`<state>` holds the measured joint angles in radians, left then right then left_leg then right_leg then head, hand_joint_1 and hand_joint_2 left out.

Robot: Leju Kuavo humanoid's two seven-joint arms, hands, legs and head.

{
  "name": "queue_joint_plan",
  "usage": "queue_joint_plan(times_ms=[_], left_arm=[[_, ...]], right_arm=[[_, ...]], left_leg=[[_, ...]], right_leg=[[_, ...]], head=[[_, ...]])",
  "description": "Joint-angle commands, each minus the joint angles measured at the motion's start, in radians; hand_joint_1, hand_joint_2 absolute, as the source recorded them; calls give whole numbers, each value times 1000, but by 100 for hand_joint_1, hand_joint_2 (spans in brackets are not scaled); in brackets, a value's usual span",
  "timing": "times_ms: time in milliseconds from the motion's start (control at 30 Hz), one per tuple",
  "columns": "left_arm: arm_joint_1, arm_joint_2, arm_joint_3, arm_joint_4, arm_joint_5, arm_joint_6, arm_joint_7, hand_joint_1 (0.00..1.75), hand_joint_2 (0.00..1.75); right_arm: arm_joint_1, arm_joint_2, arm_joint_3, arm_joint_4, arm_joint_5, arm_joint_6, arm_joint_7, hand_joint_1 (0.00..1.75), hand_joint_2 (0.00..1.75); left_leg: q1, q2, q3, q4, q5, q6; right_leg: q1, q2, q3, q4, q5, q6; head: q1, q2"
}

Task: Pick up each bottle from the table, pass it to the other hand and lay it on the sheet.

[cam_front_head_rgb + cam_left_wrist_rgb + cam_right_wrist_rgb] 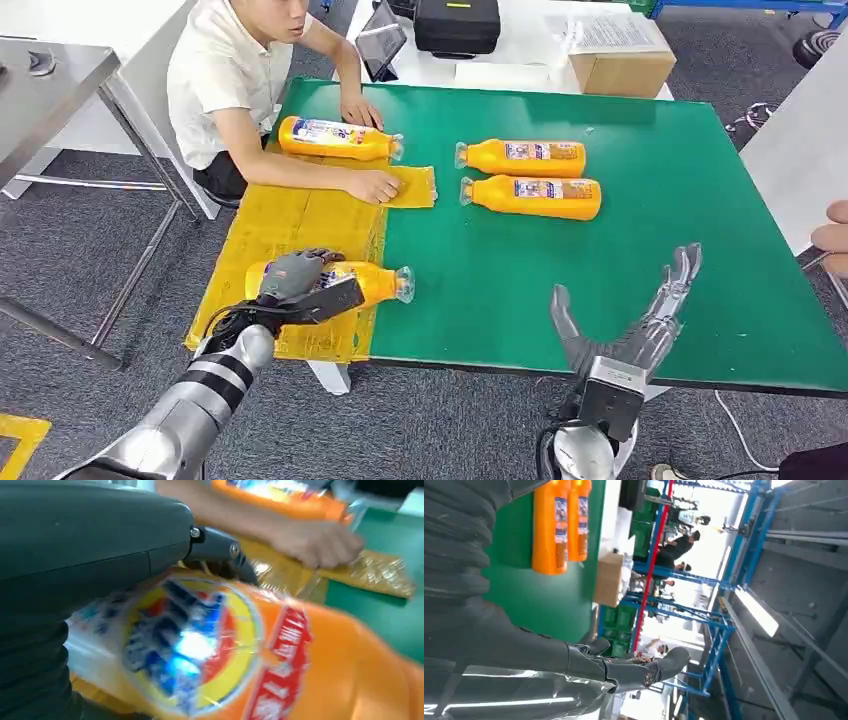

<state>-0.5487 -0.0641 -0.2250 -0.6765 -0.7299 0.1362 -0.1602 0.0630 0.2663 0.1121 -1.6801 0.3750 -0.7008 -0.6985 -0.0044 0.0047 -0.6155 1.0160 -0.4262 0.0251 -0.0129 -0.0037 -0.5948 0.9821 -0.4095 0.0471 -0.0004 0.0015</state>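
Note:
An orange bottle (372, 283) lies on its side at the near end of the yellow sheet (290, 225), cap toward the green table top (620, 250). My left hand (298, 280) grips its body from above. Up close, the bottle's label (200, 645) sits under my left hand (90, 545). Another bottle (335, 138) lies at the sheet's far end, by a seated person's hands (372, 185). Two more bottles (525, 157) (535, 197) lie side by side on the green top, also seen as bottles (551, 530) from the right wrist. My right hand (640, 315) (574, 665) hovers open near the front edge.
The seated person (230, 80) leans on the table's far left corner. A cardboard box (620, 65), a black case (457, 25) and a tablet (380, 45) stand behind the table. A metal table (50, 75) stands at the left. Another person's hand (832, 235) shows at the right edge.

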Motion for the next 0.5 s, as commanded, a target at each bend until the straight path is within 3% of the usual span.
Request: queue_joint_plan(times_ms=[33, 433, 500], left_arm=[[-63, 3, 48, 200, 40, -2, 31, 0, 175], [-42, -8, 100, 167, 192, -142, -72, 0, 175], [2, -34, 117, 72, 265, -144, -145, 0, 175]], right_arm=[[-56, -38, 30, 163, -32, 3, 0, 0, 175], [-51, -41, 30, 163, -48, 3, 0, 0, 175], [-45, -41, 28, 147, -48, 3, 0, 0, 175]], left_leg=[[1, 2, 5, -2, -1, -2], [1, 0, 5, -1, 0, -1], [1, 0, 7, -2, 0, -2]], right_leg=[[1, 2, 4, -1, -1, -2], [0, 1, 5, -1, 0, -1], [1, 1, 7, -2, 0, -2]], head=[[0, 0], [0, 0], [0, 0]])
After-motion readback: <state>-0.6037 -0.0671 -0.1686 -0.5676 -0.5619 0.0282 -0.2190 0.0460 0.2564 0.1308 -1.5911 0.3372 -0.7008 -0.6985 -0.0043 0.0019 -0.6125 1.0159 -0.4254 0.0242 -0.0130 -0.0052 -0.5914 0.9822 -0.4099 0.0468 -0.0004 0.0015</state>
